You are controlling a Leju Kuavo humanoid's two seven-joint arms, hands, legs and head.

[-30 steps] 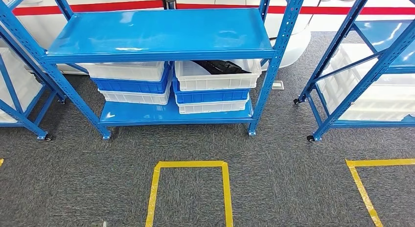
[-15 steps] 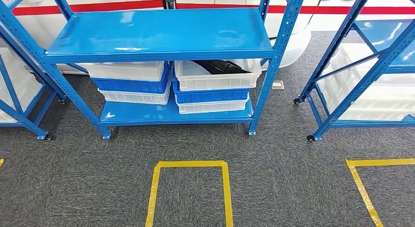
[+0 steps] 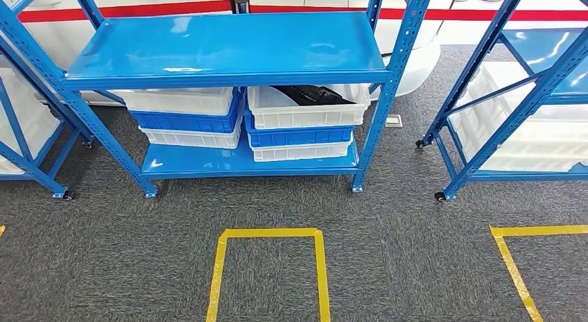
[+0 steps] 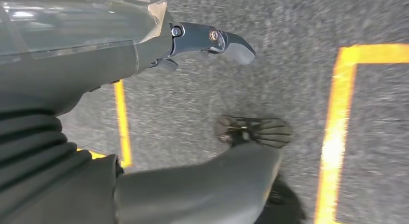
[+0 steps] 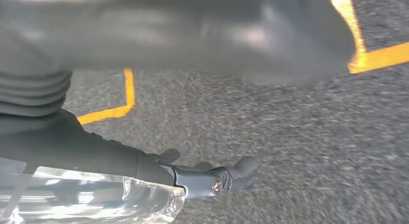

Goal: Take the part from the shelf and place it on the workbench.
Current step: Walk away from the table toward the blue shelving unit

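Observation:
A black part (image 3: 312, 94) lies in the top white bin (image 3: 305, 115) of the right-hand stack, on the lower level of the blue shelf (image 3: 229, 48) straight ahead of me. Its far end is hidden under the upper shelf board. My left hand (image 4: 101, 64) hangs above the grey carpet with a dark finger (image 4: 226, 41) stretched out, apart from the thick thumb (image 4: 202, 185), and holds nothing. My right hand (image 5: 115, 159) also hangs over the carpet, its fingers (image 5: 219, 181) held apart from the thumb (image 5: 217, 31), with nothing in it.
A second stack of white and blue bins (image 3: 187, 117) stands left of the part's bin. More blue racks with white bins stand at the left (image 3: 28, 134) and right (image 3: 527, 100). A yellow tape square (image 3: 269, 233) marks the carpet before the shelf, and another tape mark (image 3: 513, 266) lies further right.
A small grey bit at the bottom edge of the head view one second ago has dropped out of the picture. The shelf and bins stand as before.

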